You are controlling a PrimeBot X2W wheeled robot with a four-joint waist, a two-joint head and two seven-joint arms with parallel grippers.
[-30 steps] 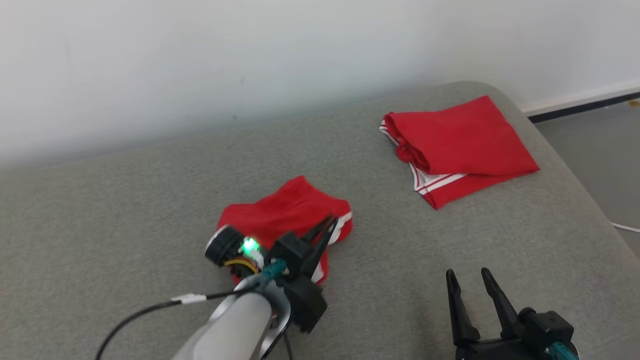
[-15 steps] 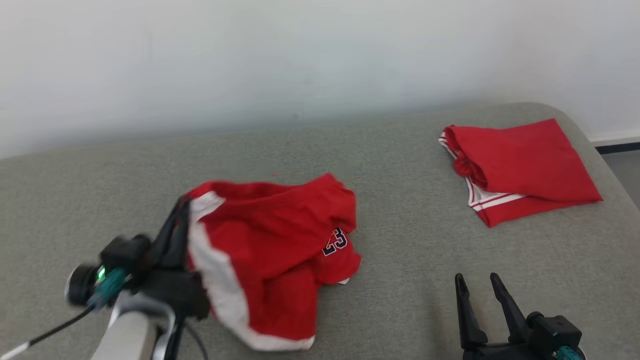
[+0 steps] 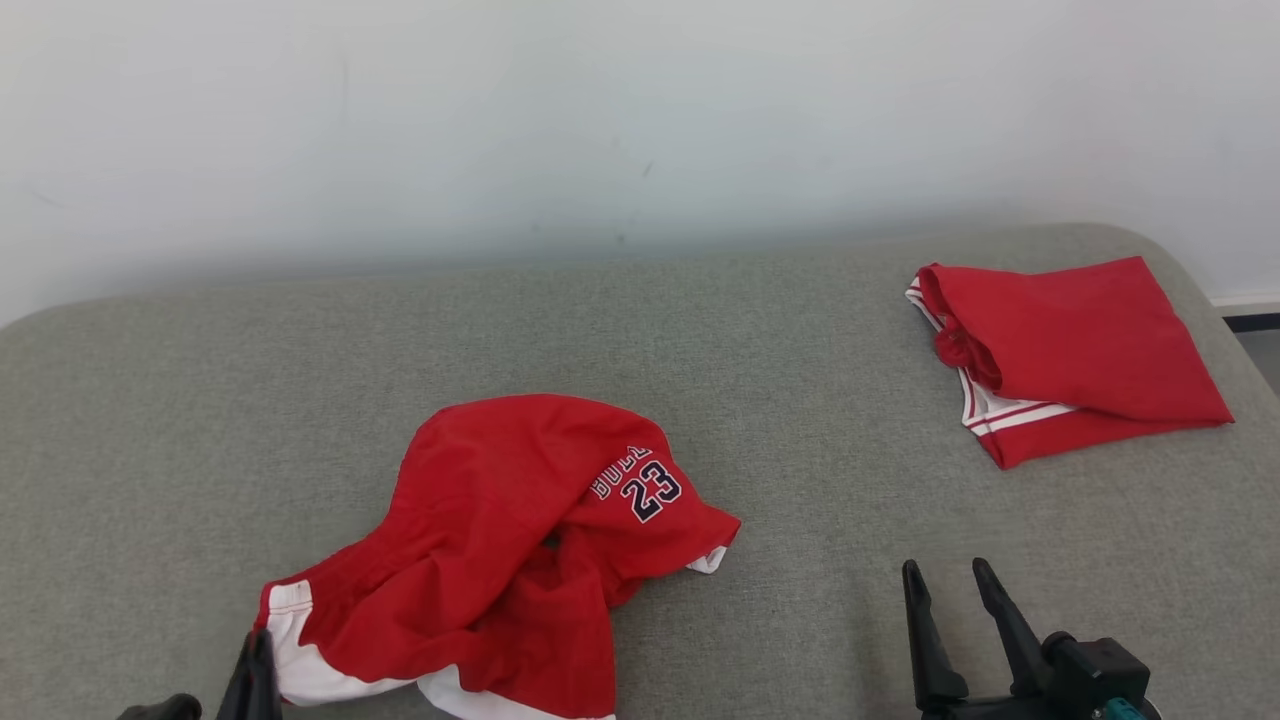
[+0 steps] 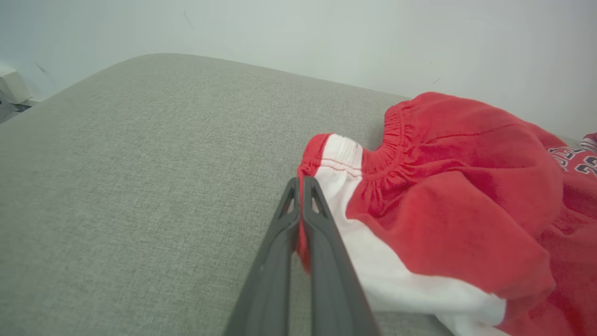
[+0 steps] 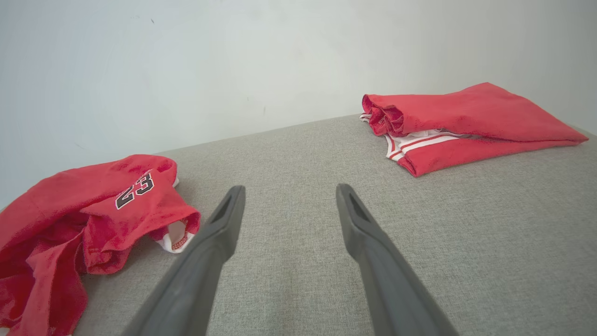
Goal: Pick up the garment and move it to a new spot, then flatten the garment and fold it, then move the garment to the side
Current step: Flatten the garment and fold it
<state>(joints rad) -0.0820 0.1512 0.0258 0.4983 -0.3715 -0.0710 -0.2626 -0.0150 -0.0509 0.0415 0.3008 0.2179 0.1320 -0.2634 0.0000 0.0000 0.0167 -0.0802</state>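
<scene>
The garment (image 3: pixel 500 540) is a pair of red shorts with white side stripes and a "23" print, lying crumpled on the grey cushion (image 3: pixel 800 400). In the left wrist view, my left gripper (image 4: pixel 301 182) is shut on the garment (image 4: pixel 443 186) at its waistband corner, beside the white stripe, with red fabric pinched between the fingers. The head view shows the left gripper (image 3: pixel 255 650) at the bottom edge, at the garment's lower-left corner. My right gripper (image 3: pixel 946 570) stands open and empty to the right of the garment. The right wrist view has the right gripper (image 5: pixel 290 189) with the garment (image 5: pixel 70 205) at the left.
A second red garment (image 3: pixel 1070 350), folded and with white trim, lies at the cushion's back right corner and appears as the folded garment (image 5: pixel 466 121) in the right wrist view. A white wall rises behind the cushion. The cushion's rounded edge falls away at the right.
The head camera has shifted. My left gripper has dragged the garment toward the lower left, stretching it out so the "23" print shows. The right gripper has stayed open but moved a little to the left.
</scene>
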